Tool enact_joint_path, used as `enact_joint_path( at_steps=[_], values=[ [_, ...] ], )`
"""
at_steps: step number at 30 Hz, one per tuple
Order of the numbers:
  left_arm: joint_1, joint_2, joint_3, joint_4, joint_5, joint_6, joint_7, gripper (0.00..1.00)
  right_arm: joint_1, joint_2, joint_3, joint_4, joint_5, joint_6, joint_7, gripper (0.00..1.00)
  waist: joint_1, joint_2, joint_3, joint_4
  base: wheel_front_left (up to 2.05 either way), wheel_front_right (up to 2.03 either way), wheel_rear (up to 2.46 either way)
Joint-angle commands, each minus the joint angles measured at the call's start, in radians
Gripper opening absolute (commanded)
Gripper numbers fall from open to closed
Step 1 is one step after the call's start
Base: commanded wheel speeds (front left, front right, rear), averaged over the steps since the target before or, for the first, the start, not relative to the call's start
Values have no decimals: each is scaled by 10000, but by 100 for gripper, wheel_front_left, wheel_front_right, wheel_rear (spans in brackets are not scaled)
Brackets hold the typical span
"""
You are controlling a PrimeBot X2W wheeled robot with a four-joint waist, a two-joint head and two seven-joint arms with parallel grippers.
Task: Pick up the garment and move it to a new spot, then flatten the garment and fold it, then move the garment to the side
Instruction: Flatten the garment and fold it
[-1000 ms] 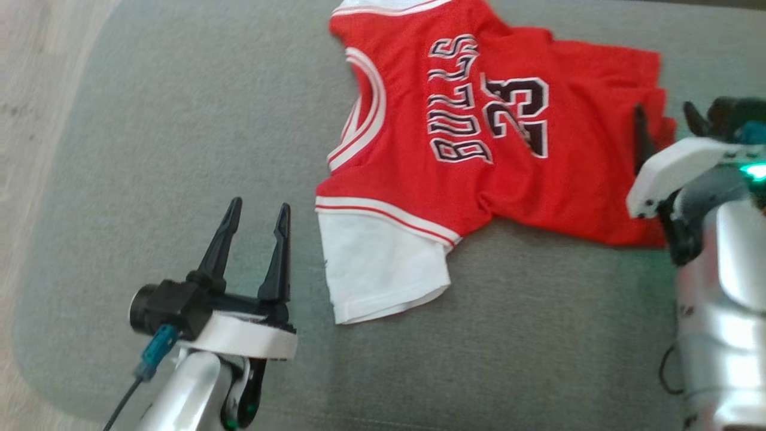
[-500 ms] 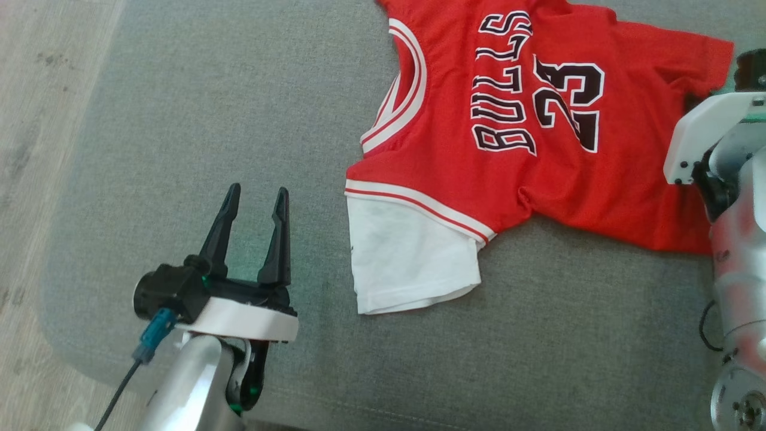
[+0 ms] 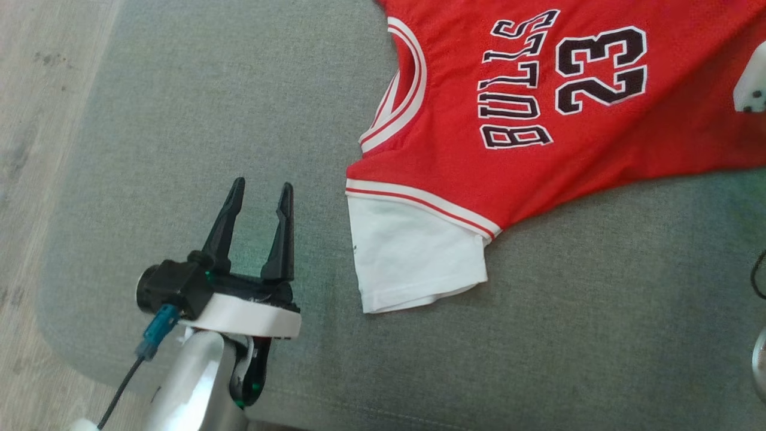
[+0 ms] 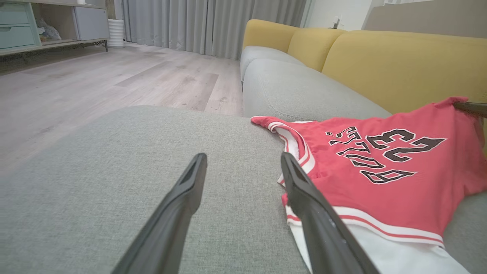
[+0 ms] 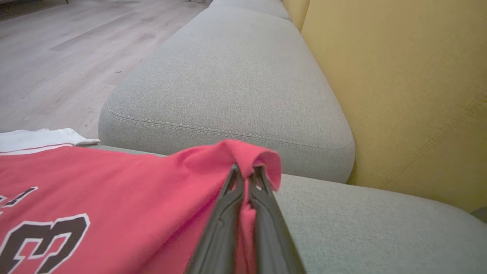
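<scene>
While the left gripper (image 3: 263, 182) hangs over the grey sofa cushion (image 3: 179, 120) with its two fingers spread wide and nothing between them, the right gripper (image 5: 247, 168) is pinched tight on a fold of the red jersey (image 3: 455, 90). In the right wrist view its fingers lie almost together, with a strip of red cloth caught between them and a curl of fabric rolled over their tips. That corner is lifted a little off the cushion, near the yellow backrest (image 5: 399, 95), so the cloth slopes down from it.

Most of the jersey lies spread on the seat, printed side up, lettering and number showing. Its white sleeve (image 3: 413, 257) lies flat just to the right of the left gripper, not touching it. In the left wrist view the open fingers (image 4: 315, 213) point along the seat, the right-hand one crossing in front of the jersey's white-trimmed edge.
</scene>
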Motion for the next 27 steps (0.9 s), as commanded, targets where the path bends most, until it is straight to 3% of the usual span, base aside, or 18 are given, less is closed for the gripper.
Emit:
enact_joint_path(
  at_steps=[1,2,4,10,17,21,27],
  values=[
    [-353,52,476,-255,107,-62,-51,100,-342,1,62,-218,-175,-9,-193,0,-1,0,-12,14,0,0,0],
    [-352,35,499,-250,138,-83,-51,100,-402,-4,-39,-190,-316,-9,-321,0,-1,0,-27,19,0,0,0],
    [-339,1,533,-250,205,-120,-51,100,-459,35,-143,-86,-620,-9,-577,100,-1,0,-82,15,0,0,0],
    [-172,-81,691,-274,374,-218,-51,100,-217,513,-355,346,-946,-9,-1953,100,-1,0,-557,-291,0,0,0],
    [164,-69,922,-225,504,-271,-51,100,946,1529,-102,71,-152,-9,-2865,100,-1,0,-1311,-1028,0,0,0],
    [379,-50,1050,-162,558,-284,-51,100,2389,1954,805,-1295,1059,-9,-2903,100,-1,0,-1704,-1485,0,0,0],
    [603,-46,1194,-87,621,-294,-51,100,5528,2032,2488,-3802,3732,-9,-2907,100,-1,0,-2011,-1990,0,0,0]
  ],
)
